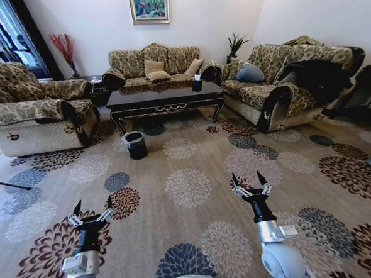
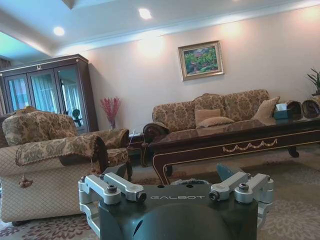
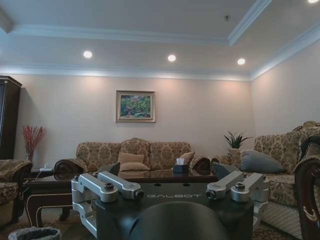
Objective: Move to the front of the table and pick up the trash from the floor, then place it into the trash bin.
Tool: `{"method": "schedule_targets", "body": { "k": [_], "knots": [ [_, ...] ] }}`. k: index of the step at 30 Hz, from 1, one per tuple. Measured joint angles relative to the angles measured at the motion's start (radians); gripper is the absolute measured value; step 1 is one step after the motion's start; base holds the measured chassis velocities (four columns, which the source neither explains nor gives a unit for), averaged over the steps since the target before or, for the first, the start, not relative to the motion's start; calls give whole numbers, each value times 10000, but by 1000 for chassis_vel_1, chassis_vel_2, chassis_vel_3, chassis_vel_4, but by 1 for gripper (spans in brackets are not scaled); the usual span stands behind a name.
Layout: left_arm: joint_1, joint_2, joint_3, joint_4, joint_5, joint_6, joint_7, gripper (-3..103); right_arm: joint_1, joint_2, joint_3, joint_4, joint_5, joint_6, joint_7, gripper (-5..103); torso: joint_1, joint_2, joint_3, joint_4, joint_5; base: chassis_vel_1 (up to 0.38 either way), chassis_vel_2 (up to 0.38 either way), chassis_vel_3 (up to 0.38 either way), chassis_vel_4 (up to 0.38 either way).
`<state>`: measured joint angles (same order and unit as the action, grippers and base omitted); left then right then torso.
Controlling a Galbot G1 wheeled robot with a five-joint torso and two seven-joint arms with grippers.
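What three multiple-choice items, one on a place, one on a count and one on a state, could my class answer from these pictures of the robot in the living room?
1. Where does the trash bin stand?
A. On the carpet by the front left corner of the table
B. On top of the table
C. Between the two grippers

2. How many cushions lie on the far sofa behind the table?
A. None
B. Three
C. Six

3. How do the left gripper and the right gripper stand?
A. Both open and empty
B. Both shut on paper
C. Left shut on a bottle, right open

Answers: 1 A, the bin stands on the floor at that corner. 2 B, two cushions sit at the middle and one to the side. 3 A, both pairs of fingers are spread with nothing between them.
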<state>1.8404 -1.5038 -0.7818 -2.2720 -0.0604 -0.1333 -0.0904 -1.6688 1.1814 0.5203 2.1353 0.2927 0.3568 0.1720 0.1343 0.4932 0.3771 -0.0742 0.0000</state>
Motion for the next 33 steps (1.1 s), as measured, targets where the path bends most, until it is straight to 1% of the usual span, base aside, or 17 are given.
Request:
{"method": "schedule_targets", "body": {
  "k": [2, 6, 11, 18, 29, 33],
  "knots": [
    [0, 0, 0, 0, 0, 0, 0, 100, 0, 0, 0, 0, 0, 0, 0, 100, 48, 121, 71, 2, 0, 0, 0, 0, 0],
    [0, 0, 0, 0, 0, 0, 0, 100, -1, 1, 0, 0, 0, 0, 0, 100, 95, 222, 123, 0, 0, 0, 0, 0, 0],
    [0, 0, 0, 0, -1, 0, 0, 100, 0, 0, 0, 0, 0, 0, 0, 100, 131, 314, 181, 4, 0, 0, 0, 0, 0],
    [0, -1, 0, 0, 0, 0, 0, 100, 0, 0, 0, 0, 0, 0, 0, 100, 212, 536, 321, 1, 0, 0, 0, 0, 0],
    [0, 0, 0, 0, -1, 0, 0, 100, 0, 0, 0, 0, 0, 0, 0, 100, 319, 820, 498, 3, 0, 0, 0, 0, 0],
    [0, 0, 0, 0, 0, 0, 0, 100, 0, 0, 0, 0, 0, 0, 0, 100, 366, 936, 569, 0, 0, 0, 0, 0, 0]
  ]
}}
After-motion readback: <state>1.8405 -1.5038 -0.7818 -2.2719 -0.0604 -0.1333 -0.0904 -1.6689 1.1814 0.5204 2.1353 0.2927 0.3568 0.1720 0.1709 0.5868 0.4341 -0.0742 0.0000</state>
